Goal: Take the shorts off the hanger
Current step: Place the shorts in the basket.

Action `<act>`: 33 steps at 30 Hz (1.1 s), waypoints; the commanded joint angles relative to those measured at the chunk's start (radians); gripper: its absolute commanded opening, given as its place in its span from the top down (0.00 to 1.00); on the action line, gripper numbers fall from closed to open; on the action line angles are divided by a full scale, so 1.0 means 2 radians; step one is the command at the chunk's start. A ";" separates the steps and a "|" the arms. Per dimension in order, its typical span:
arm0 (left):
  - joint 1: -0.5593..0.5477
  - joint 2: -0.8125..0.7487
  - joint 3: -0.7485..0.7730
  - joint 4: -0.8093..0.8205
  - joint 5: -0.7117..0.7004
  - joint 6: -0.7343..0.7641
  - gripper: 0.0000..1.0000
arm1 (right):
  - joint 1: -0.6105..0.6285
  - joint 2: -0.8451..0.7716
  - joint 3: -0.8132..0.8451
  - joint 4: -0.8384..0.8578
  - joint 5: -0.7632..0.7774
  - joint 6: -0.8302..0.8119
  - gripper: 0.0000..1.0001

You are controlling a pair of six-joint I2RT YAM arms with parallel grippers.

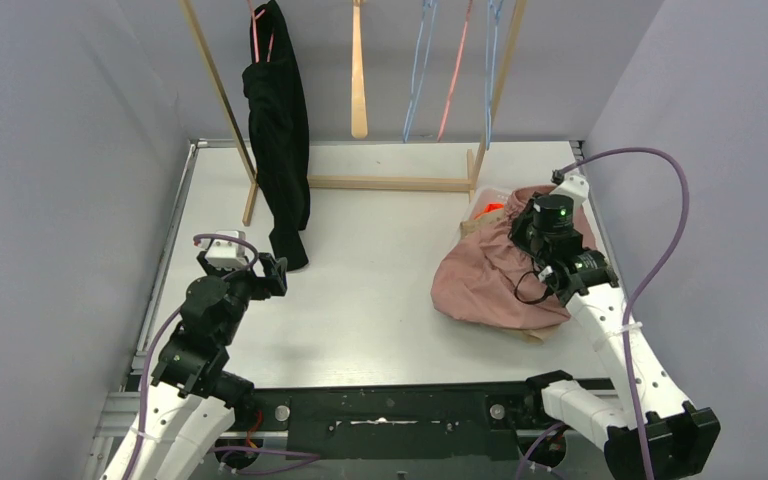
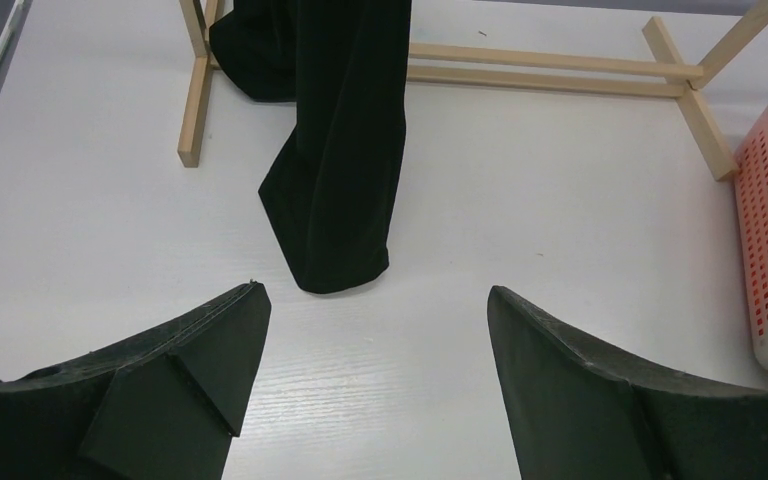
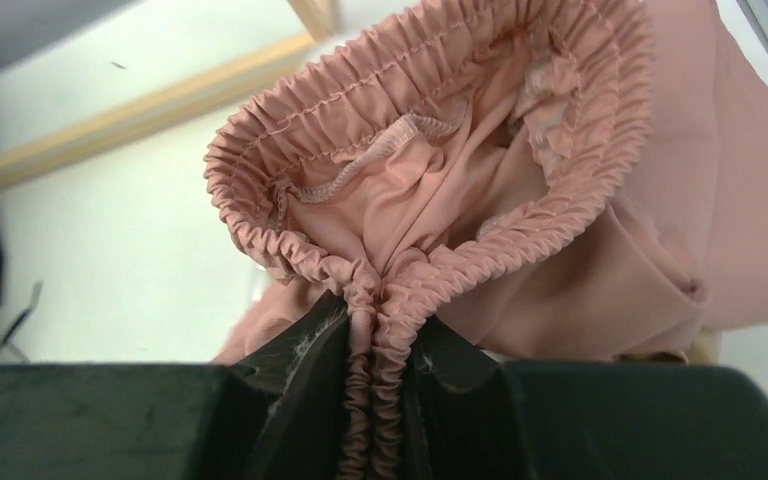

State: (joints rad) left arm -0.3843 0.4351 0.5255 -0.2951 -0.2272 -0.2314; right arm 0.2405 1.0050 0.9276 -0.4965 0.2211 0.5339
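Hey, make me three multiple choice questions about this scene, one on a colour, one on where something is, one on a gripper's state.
1. The garment hanging on the rack is: A orange; B black; C beige.
2. The pink shorts are: A heaped on the table's right side; B clipped on the rack; C on the floor.
3. The left gripper is: A shut on a hanger; B shut on the shorts; C open, empty.
Answers: B, dark cloth drapes from the rack; A, they lie by the right gripper, which pinches their waistband; C, its fingers stand apart over bare table.
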 commanded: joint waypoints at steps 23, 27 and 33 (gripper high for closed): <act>-0.002 -0.013 0.000 0.035 0.013 0.006 0.20 | -0.005 -0.055 0.138 -0.075 0.159 0.021 1.00; -0.002 -0.013 0.000 0.035 0.012 0.007 0.20 | -0.033 0.020 0.112 -0.084 0.075 0.010 1.00; -0.002 -0.016 0.000 0.034 0.013 0.007 0.20 | -0.101 0.068 -0.022 0.000 -0.040 0.034 0.89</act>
State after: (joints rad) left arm -0.3843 0.4156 0.5148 -0.2909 -0.2115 -0.2276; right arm 0.1032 1.0863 0.9943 -0.5522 0.2535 0.5663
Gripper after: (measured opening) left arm 0.803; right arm 0.168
